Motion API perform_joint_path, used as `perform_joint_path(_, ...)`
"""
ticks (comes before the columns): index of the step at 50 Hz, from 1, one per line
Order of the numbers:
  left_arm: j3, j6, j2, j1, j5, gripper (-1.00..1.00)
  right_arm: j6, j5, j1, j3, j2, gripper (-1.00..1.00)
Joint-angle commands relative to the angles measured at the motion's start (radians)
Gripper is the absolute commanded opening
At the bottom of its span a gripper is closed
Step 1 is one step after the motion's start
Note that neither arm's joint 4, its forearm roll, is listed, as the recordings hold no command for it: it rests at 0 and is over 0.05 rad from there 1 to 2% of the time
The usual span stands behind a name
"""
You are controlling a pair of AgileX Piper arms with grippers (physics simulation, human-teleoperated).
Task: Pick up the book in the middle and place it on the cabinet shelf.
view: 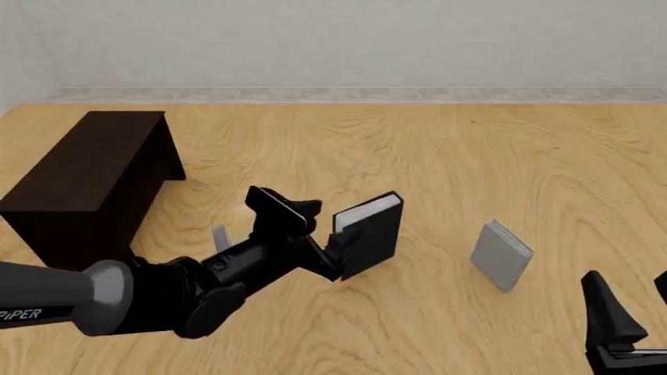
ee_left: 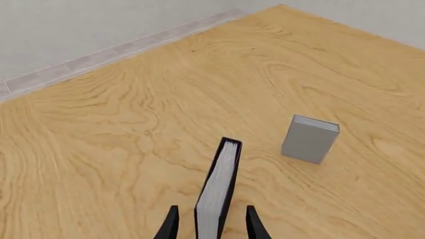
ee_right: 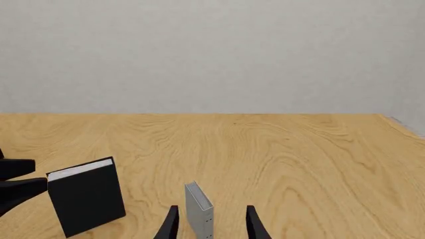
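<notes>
One "PIPER" label (view: 23,315) on left arm (view: 94,293)

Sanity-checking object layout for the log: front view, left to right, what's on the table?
cabinet → thin grey book, mostly hidden behind the left arm → black book, at the open left gripper → smaller grey book → right gripper fingers at the lower right corner.
</notes>
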Motion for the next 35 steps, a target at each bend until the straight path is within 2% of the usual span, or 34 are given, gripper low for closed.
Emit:
perform_joint_path(1, -0.041, 0.015, 0.025, 0.01, 0.019, 1.0, 0.0, 0.0, 0.0, 0.0, 0.0, 1.0)
perform_joint_path(35, -0.127, 0.015, 0.116, -0.009, 0.036, 1.0, 0.0, 0.0, 0.0, 0.0, 0.0, 1.0)
